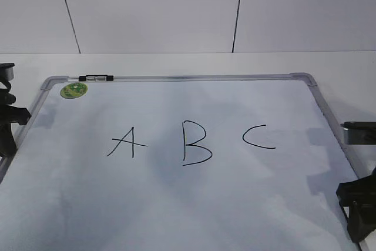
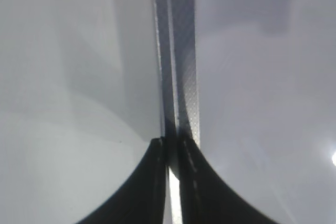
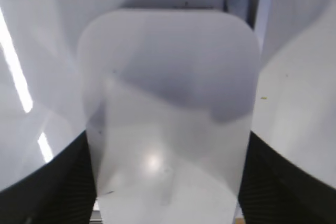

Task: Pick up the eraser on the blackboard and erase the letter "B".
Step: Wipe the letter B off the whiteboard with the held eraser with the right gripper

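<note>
The blackboard (image 1: pixel 176 204) is a white board in a grey frame, with a green sticker (image 1: pixel 74 90) at its far left corner. The black letter "B" (image 1: pixel 195 143) stands mid-board between "A" (image 1: pixel 126 143) and "C" (image 1: pixel 258 137). The white eraser (image 3: pixel 168 108) fills the right wrist view. My right gripper (image 3: pixel 168 148) has a black jaw against each of its sides. In the exterior view the eraser (image 1: pixel 359 133) sits at the board's right edge. My left gripper (image 2: pixel 172 142) is shut and empty over the board's left frame (image 2: pixel 181 66).
A small black-and-silver clip (image 1: pixel 97 77) lies on the far frame rail. The white table (image 1: pixel 346 63) surrounds the board, with a panelled wall behind. My left arm (image 1: pixel 9 116) and the right arm's black body (image 1: pixel 357 204) stand at the board's two sides.
</note>
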Tool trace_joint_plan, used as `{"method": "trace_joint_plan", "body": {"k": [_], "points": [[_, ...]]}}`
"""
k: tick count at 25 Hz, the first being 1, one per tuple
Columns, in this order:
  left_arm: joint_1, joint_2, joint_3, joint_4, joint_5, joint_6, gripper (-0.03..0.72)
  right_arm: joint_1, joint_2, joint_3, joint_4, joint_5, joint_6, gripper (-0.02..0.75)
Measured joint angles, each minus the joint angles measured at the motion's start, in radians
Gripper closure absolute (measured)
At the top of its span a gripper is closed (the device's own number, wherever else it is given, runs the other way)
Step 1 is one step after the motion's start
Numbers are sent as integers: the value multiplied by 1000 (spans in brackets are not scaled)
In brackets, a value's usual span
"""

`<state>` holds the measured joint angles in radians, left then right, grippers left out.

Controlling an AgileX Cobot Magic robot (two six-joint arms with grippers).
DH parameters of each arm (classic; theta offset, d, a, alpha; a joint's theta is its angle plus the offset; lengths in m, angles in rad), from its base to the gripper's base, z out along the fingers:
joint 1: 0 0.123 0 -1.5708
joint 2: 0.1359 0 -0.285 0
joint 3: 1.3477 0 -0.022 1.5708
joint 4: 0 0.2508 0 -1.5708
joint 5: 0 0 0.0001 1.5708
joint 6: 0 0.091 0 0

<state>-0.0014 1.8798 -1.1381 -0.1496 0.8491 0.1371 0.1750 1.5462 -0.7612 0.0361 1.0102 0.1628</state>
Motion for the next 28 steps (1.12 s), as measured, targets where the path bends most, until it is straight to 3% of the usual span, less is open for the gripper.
{"method": "trace_joint_plan", "body": {"k": [11, 18, 22, 28], "points": [[0, 0, 0, 0, 0, 0, 663, 0, 0, -124, 7, 132, -46, 214], [0, 0, 0, 0, 2, 0, 663, 3, 11, -280, 246, 186, -248, 214], [0, 0, -2, 0, 4, 0, 663, 52, 45, -404, 242, 197, -265, 214], [0, 0, -2, 0, 5, 0, 663, 211, 166, -584, 163, 208, -225, 214]]}}
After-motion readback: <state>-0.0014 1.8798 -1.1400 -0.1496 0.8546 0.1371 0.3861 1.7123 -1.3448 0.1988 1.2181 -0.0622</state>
